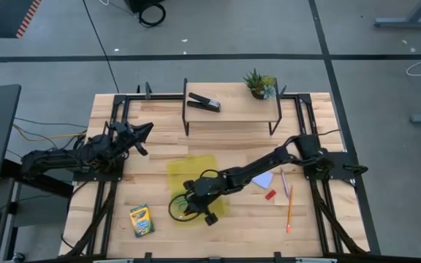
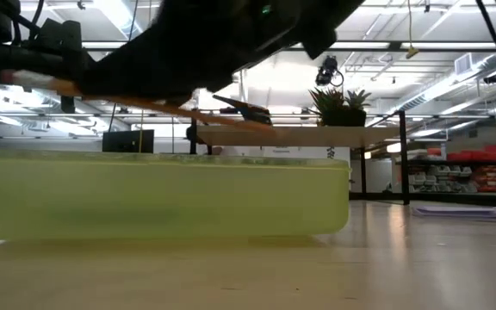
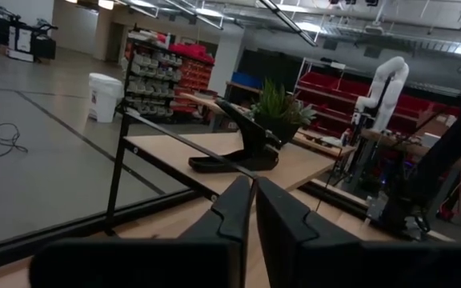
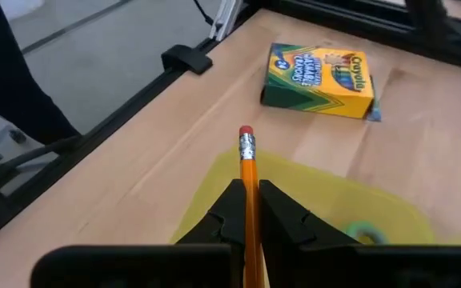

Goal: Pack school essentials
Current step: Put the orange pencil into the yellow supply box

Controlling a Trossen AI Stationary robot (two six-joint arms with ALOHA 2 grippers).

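Note:
My right gripper [image 4: 246, 204] reaches out over a translucent yellow case [image 1: 193, 169] at the table's middle and is shut on an orange pencil [image 4: 247, 164]. Green-handled scissors [image 1: 181, 206] lie at the case's near end, under the arm. A green-yellow crayon box [image 1: 142, 220] lies flat near the front left. A pale-blue note pad [image 1: 263, 179], a tiny red block [image 1: 270, 194] and another orange pencil [image 1: 289, 210] lie to the right. My left gripper [image 3: 253, 196] waits shut at the table's left [image 1: 142, 131]. My right gripper pinches the pencil's shaft [image 4: 249, 186] between its two fingers, which lie along the pencil. The eraser end [image 4: 246, 138] sticks out past the fingertips. The pencil [image 2: 145, 105] is lifted clear above the yellow case [image 2: 162, 194], slanting.
A low wooden shelf [image 1: 232, 109] at the back carries a black stapler [image 1: 204, 102] and a small potted plant [image 1: 260, 84]. Black metal frame rails [image 1: 108, 204] run along both sides of the table.

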